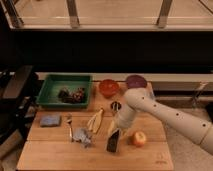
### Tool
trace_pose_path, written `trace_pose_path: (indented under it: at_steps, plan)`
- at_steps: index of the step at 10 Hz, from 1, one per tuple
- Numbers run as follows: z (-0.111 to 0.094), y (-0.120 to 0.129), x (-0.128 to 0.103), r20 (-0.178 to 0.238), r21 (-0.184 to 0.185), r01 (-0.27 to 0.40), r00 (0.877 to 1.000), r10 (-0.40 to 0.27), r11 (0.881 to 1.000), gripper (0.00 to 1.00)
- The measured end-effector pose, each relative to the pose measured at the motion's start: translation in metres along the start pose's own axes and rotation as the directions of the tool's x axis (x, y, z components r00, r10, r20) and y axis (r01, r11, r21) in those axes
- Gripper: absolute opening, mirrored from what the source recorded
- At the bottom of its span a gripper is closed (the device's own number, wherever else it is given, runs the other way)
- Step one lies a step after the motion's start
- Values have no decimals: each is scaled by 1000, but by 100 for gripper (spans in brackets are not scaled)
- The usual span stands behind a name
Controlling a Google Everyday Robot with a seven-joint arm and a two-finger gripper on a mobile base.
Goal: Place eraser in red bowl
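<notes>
- Wooden table (150, 157) w/ a dark wall behind. Using the red bowl (108, 93) as landmark; it sits at the back edge, about mid-table.
- Eraser (113, 145), the flat black block, lies well in front of the bowl and a touch to the right, nr the front half of the table.
- Gripper (115, 132) is down on the eraser's far end, between eraser and bowl. Jaws are closed and look clamped on it, so imo it's holding the eraser.
- Step: grasp looks made, lift not yet done. Eraser looks to be steeply tipped up, with only its near end on the wood.
- Next, my guess: lift straight up, carry back toward the bowl, stop over its middle, let go. Block is about as long as the bowl is wide, so prob needs tilting in or it'll bridge the rim.
- Nearby: banana (95, 120) in front-left of the bowl, close to the carry path, so go high enough.
- Apple (139, 138) front-right of the bowl, just beside the eraser.
- Purple bowl (136, 86) right next to the red one on its right, easy to mix up.
- Green tray (65, 77) left of the bowl, blue-grey sponge (50, 120) far front-left. Both out of the way.
</notes>
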State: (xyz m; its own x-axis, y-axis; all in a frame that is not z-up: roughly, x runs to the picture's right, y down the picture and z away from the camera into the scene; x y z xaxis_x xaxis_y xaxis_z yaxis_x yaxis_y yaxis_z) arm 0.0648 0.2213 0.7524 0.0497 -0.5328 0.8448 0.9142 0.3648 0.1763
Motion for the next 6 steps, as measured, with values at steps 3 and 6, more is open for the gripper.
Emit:
trace_pose_path:
  at_steps: [3, 6]
  plan:
    - [-64, -20, 37, -114, 75, 11, 993, -2, 997, 0]
    - [-122, -19, 92, -258, 239, 31, 966, 33, 971, 0]
